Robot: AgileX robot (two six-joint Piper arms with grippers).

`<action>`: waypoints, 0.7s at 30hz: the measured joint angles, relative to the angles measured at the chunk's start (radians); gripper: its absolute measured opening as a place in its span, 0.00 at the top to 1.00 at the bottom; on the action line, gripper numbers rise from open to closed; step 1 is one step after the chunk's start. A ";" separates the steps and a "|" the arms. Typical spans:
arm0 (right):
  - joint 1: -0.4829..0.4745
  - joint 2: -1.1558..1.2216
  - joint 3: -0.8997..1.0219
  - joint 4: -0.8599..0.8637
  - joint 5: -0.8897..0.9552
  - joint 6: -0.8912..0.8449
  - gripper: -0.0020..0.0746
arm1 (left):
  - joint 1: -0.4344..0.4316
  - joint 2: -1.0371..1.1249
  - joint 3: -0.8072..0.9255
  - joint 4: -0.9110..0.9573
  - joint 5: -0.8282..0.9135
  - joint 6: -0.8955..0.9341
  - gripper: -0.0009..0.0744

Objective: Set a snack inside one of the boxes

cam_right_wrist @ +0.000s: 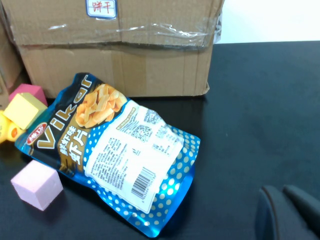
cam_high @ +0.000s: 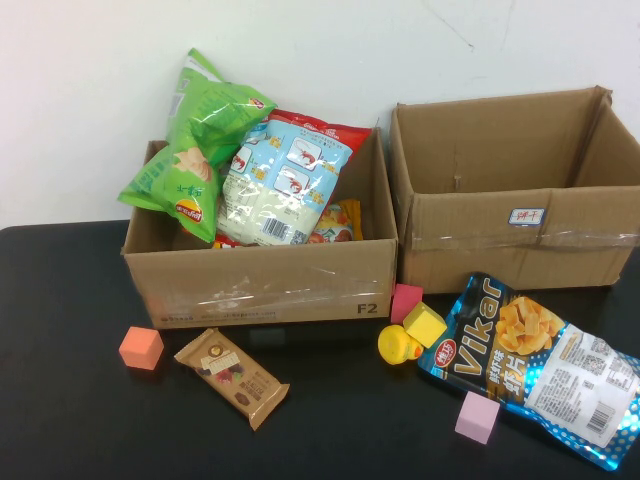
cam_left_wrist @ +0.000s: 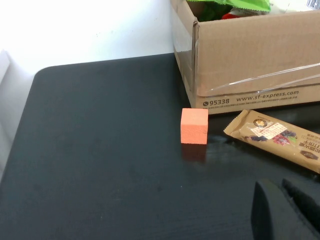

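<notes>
A blue Vikar chips bag (cam_high: 535, 365) lies flat on the black table in front of the right cardboard box (cam_high: 510, 240), which looks empty. It also shows in the right wrist view (cam_right_wrist: 112, 150). A brown snack bar (cam_high: 232, 377) lies in front of the left box (cam_high: 260, 285), which holds a green chips bag (cam_high: 195, 140) and a pale blue bag (cam_high: 285, 180). Neither gripper shows in the high view. My left gripper (cam_left_wrist: 281, 210) is shut and empty, over bare table near the bar (cam_left_wrist: 275, 137). My right gripper (cam_right_wrist: 282, 210) is shut and empty, beside the Vikar bag.
An orange cube (cam_high: 141, 347) sits left of the bar. A yellow cube (cam_high: 424, 324), a yellow duck (cam_high: 399, 344) and a magenta cube (cam_high: 405, 302) cluster between the boxes. A pink cube (cam_high: 477, 417) lies by the Vikar bag. A white wall stands behind.
</notes>
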 joint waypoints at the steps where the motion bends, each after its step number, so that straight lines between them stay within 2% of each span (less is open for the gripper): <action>1: 0.000 0.000 0.000 0.000 0.000 0.000 0.98 | 0.000 0.000 0.000 0.000 0.000 0.000 0.99; 21: 0.000 -0.001 0.000 0.030 -0.002 0.000 0.98 | 0.000 0.000 0.000 0.000 0.000 0.000 0.99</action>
